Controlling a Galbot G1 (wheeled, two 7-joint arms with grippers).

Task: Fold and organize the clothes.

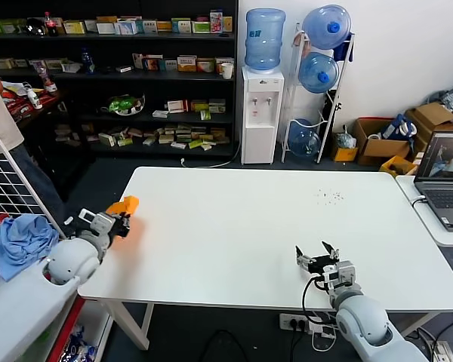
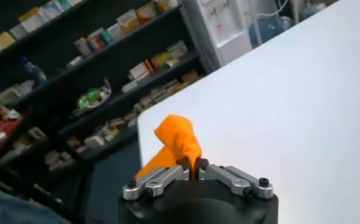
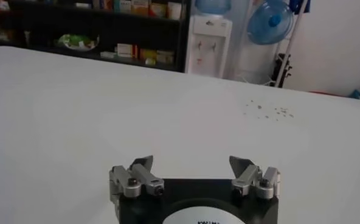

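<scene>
The bright orange T-shirt point(image 1: 125, 205) shows only as a small bunched piece at the table's left edge; the rest of it is hidden. My left gripper point(image 1: 121, 219) is shut on that fabric and holds it at the edge. In the left wrist view the orange cloth point(image 2: 179, 141) sticks up from between the closed fingertips of my left gripper point(image 2: 194, 165). My right gripper point(image 1: 322, 254) is open and empty over the near right part of the white table point(image 1: 234, 226). In the right wrist view it point(image 3: 192, 165) has its jaws spread wide over bare tabletop.
A light blue cloth point(image 1: 21, 240) lies on a low surface left of the table beside a white wire rack point(image 1: 4, 188). A laptop point(image 1: 445, 179) sits on a side table at right. Small dark specks point(image 1: 331, 197) dot the far right tabletop. Shelves and a water dispenser stand behind.
</scene>
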